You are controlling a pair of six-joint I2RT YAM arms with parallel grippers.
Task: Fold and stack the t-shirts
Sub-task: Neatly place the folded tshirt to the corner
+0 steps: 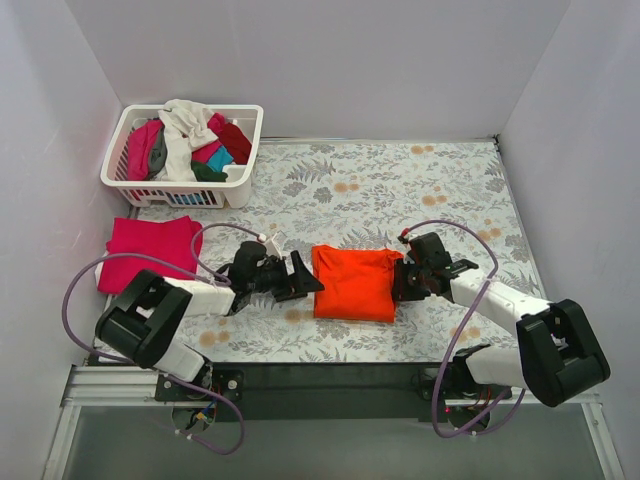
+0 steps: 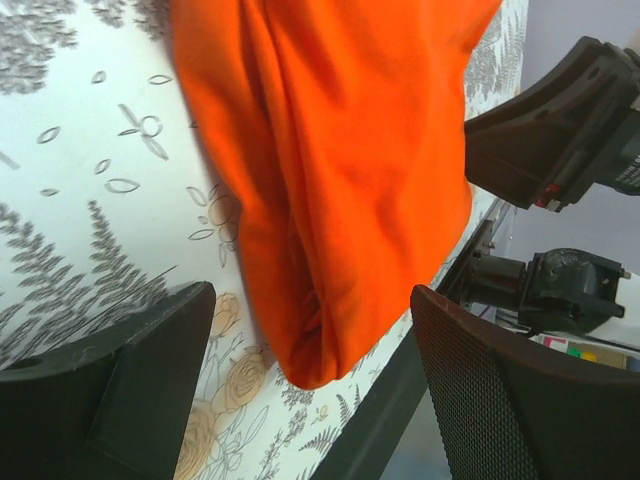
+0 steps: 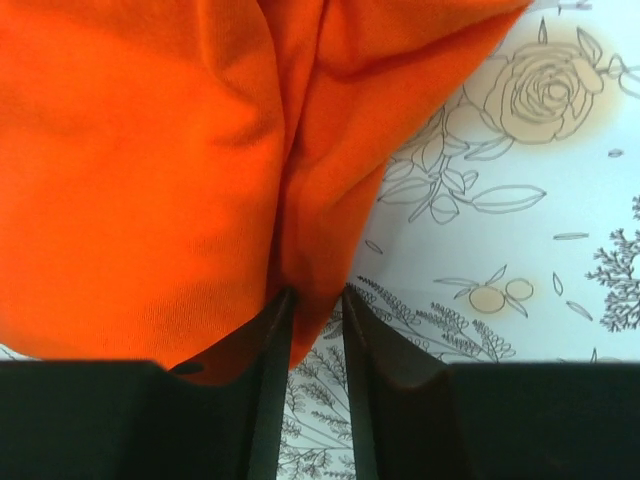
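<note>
The bright orange t-shirt lies folded into a rectangle at the table's near middle. My left gripper is open at its left edge; in the left wrist view the shirt's near corner lies between and just ahead of the wide-apart jaws. My right gripper is at its right edge, closing on a fold of the orange cloth, which shows between the narrow fingertips. A magenta-pink t-shirt lies folded at the left.
A white slatted basket at the back left holds several crumpled shirts: white, dark red, pink, teal. The floral table cover is bare at the back right. White walls stand on three sides. The black front rail runs along the table's near edge.
</note>
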